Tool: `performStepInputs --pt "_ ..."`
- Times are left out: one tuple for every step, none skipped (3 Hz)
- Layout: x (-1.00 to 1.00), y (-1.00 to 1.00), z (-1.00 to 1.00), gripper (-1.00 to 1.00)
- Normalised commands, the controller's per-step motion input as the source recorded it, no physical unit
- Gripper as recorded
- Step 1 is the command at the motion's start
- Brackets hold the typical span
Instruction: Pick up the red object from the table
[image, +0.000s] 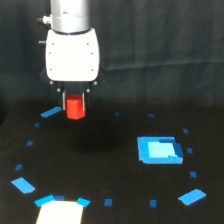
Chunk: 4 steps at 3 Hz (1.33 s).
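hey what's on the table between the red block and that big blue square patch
In the exterior view, the stretch of table between the red object and the blue square patch is bare black, with only a tiny faint blue mark near it.

One red block (75, 108). One arm with one white gripper (74, 101). One black surface (100, 160) bearing one large blue square patch (159, 150), one white patch (60, 213), and over a dozen small blue tape marks (192, 196); an exact count is unclear.

The table (100, 165) was flat, black and matte; a large blue square patch (159, 150) lay at four o'clock; a white patch (60, 212) at seven; small blue tape marks (108, 202) dotted around.
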Motion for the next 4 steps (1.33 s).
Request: performStepInputs --pt "0.18 0.33 1.0 -1.0" --pt "0.0 0.15 1.0 -1.0" --pt "-0.08 0.08 -0.34 -1.0" --pt "-0.14 0.95 -1.0 -1.0"
